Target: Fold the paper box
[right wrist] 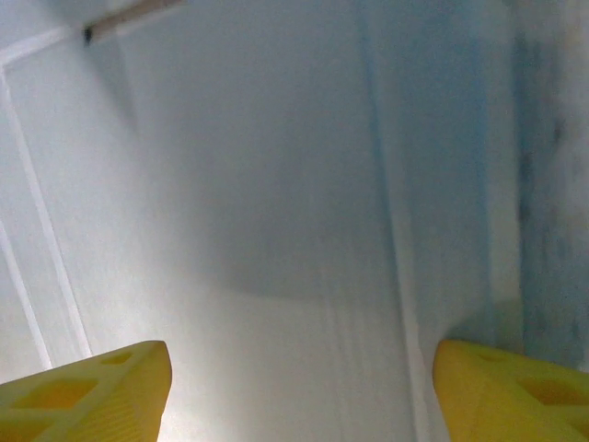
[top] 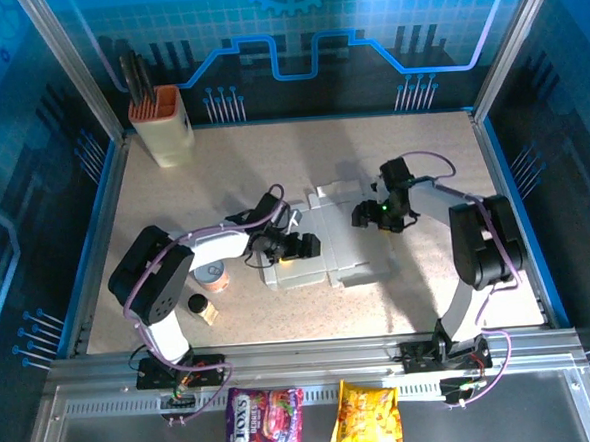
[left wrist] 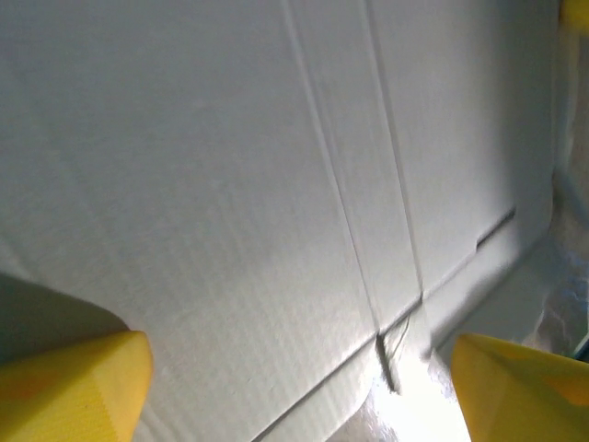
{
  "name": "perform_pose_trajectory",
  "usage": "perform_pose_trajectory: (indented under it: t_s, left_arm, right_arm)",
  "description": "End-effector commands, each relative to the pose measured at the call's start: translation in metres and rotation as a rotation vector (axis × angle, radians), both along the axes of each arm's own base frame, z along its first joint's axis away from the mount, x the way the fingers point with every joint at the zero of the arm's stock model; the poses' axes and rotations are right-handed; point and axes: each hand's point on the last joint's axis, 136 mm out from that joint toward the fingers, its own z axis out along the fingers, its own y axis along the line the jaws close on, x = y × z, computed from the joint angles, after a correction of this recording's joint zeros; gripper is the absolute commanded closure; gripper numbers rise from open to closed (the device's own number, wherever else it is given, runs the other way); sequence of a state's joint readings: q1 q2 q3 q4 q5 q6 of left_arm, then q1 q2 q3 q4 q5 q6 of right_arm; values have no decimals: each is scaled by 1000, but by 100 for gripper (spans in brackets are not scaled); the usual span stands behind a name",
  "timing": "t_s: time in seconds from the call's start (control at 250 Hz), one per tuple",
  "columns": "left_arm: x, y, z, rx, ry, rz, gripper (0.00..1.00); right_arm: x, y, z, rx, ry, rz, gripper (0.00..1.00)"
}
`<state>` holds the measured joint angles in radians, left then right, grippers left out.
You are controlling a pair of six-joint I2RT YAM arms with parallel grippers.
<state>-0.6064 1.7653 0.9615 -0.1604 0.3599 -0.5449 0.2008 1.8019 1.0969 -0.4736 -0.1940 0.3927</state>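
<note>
as the flat white-grey cardboard paper box (top: 331,234) lies long axis roughly left-right, the left gripper (top: 310,246) and right gripper (top: 361,217) sit over it. both sets of jaws are spread wide.

Wrist views blurred; bright glare low on the paper box (left wrist: 230,184).

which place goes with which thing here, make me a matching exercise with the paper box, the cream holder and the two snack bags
Things:
1. paper box
2. cream holder
3. purple snack bag
4. yellow snack bag

Places:
A. far left corner of the table
B. middle of the table
C. front ledge, the right one of two bags
D. front ledge, the left one of two bags

Pairs: 1-B, 2-A, 3-D, 4-C
</note>
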Motion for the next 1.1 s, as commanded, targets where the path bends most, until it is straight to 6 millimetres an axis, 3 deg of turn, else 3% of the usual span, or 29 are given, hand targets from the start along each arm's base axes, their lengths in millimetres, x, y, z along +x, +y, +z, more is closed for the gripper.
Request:
perform_pose_trajectory:
  t_s: [0.0,0.18,0.328,0.543,0.655,0.823,0.963,1.095]
  left_arm:
    - [-34,-7,-10,23,87,-24,14]
    - [-50,-37,-6,-21,104,-69,14]
    - [-51,-54,-3,-42,113,-98,14]
    - [-45,-76,7,-112,102,-108,14]
    - [-39,-79,25,-142,43,-103,14]
    - [-24,-56,40,-95,-36,-65,14]
    - [-13,-28,38,-41,-48,-38,14]
    - [-5,-5,30,0,-35,-16,14]
  right_arm:
    - [7,27,-3,-5,19,119,24]
    - [28,82,1,29,2,254,24]
    - [36,126,3,75,-8,341,24]
    - [37,165,15,183,-18,418,26]
    - [39,155,36,164,-57,382,26]
    - [35,114,66,194,-97,253,26]
    - [24,76,70,204,-96,153,26]
    - [12,56,61,194,-74,113,26]
